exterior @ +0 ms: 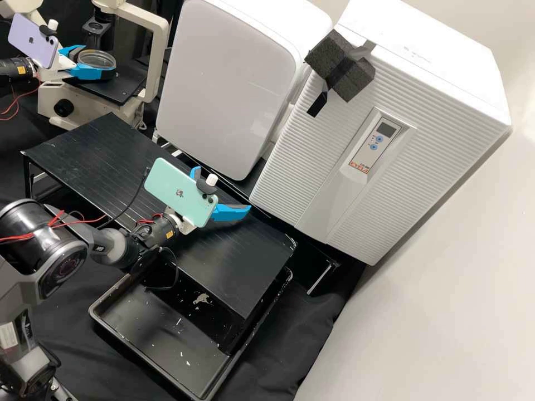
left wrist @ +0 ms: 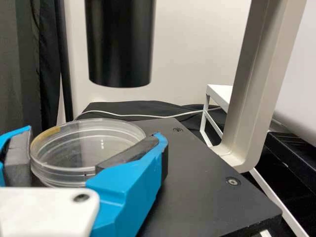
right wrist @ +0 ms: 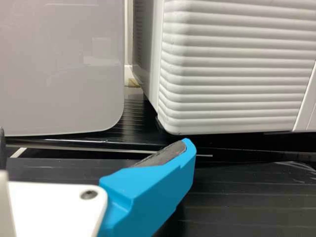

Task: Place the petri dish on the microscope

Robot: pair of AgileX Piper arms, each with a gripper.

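Note:
At the upper left of the high view, my left gripper (exterior: 99,62) is shut on the clear petri dish (exterior: 96,57), over the black stage (exterior: 123,83) of the cream microscope (exterior: 159,53). In the left wrist view, the two pads of my left gripper (left wrist: 92,137) flank the round dish (left wrist: 74,150) close to the stage (left wrist: 202,187); whether its base touches the stage I cannot tell. My right gripper (exterior: 222,190) stands open above the black shelf, nothing between its fingers. The right wrist view also shows my right gripper (right wrist: 94,143) spread wide.
A dark microscope column (left wrist: 121,44) hangs above the stage, and a pale frame post (left wrist: 256,84) rises beside it. The black shelf (exterior: 106,142) runs between the microscope and a black tray (exterior: 120,334). Two large white appliances (exterior: 228,83) stand behind the shelf.

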